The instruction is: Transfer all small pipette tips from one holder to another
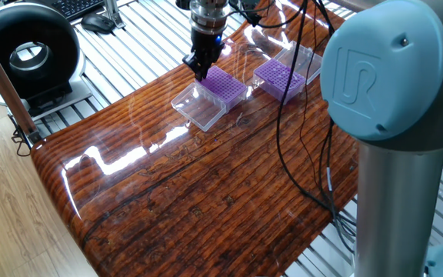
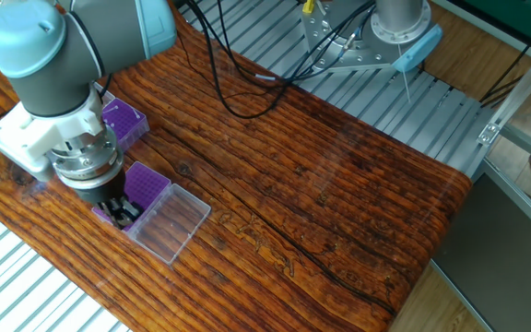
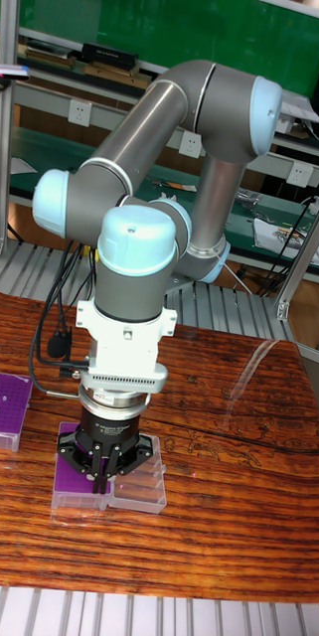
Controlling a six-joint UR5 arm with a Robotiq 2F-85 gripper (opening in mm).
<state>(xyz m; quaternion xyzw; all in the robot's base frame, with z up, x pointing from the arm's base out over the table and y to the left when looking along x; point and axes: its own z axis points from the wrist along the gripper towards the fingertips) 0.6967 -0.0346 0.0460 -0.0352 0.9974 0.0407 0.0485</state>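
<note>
I see the far purple box left of the near purple box on the tabletop. The pincer hangs directly over the near box, fingers close together; I cannot tell if they hold anything. Only a few small pipette tips sit in the far box. The clear lid lies right of the near box, touching.

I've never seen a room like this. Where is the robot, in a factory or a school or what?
Probably a robotics lab or workshop. A robot arm works over purple pipette-tip boxes on a wooden table, with cables and metal workbenches around.
</note>
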